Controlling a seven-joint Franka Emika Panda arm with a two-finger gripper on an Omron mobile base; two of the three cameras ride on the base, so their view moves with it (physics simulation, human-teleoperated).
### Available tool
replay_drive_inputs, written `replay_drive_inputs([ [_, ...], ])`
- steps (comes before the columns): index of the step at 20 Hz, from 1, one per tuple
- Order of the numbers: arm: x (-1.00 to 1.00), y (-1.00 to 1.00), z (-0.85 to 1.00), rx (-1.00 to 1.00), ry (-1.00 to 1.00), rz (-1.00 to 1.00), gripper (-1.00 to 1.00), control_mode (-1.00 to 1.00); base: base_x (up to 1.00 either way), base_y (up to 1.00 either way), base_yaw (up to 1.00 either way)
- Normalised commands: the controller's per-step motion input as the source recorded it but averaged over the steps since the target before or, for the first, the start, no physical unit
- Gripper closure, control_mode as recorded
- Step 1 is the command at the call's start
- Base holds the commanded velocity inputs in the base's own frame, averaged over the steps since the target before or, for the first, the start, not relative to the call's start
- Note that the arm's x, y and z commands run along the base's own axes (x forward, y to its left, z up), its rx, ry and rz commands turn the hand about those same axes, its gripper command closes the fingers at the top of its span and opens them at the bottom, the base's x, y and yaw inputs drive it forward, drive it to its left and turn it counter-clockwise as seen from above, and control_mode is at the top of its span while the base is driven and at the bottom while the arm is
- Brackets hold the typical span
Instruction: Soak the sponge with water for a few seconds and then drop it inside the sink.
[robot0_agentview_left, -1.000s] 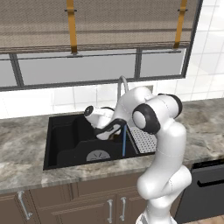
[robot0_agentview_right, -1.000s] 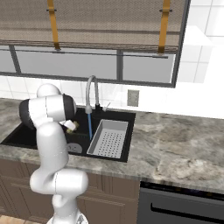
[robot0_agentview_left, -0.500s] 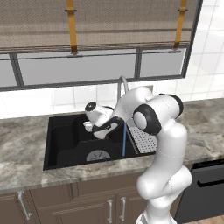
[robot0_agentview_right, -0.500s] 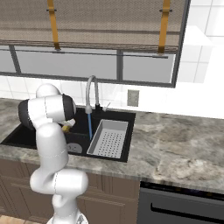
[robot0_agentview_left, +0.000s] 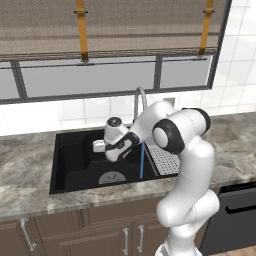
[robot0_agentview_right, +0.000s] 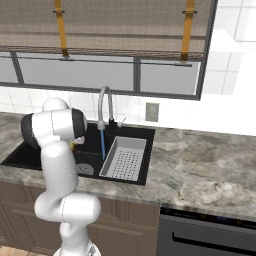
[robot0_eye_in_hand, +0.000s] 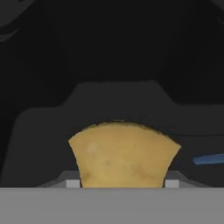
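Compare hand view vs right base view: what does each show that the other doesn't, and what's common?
Hand view: the sponge close up, yellow-orange, pinched in the tool and held above the dark basin floor.
Right base view: the curved faucet, the grey drainer tray, the round drain, the wall outlet, the marble counter and the window blind.
Both: the black sink and the blue water, a straight stream from the faucet in the base view, a short streak at the right edge of the hand view.
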Motion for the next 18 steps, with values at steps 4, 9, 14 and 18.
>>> replay_drive_inputs([
  [4, 0.25, 0.19, 0.0, 0.25, 0.0, 0.18, 1.0, -1.0, 0.0, 0.0, 0.0],
  [9, 0.17, 0.09, 0.02, 0.13, 0.04, 0.02, 1.0, -1.0, 0.0, 0.0, 0.0],
  [14, 0.05, 0.01, 0.1, -0.01, 0.21, 0.0, 1.0, -1.0, 0.0, 0.0, 0.0],
  [18, 0.05, 0.0, 0.04, -0.12, 0.26, 0.0, 1.0, -1.0, 0.0, 0.0, 0.0],
])
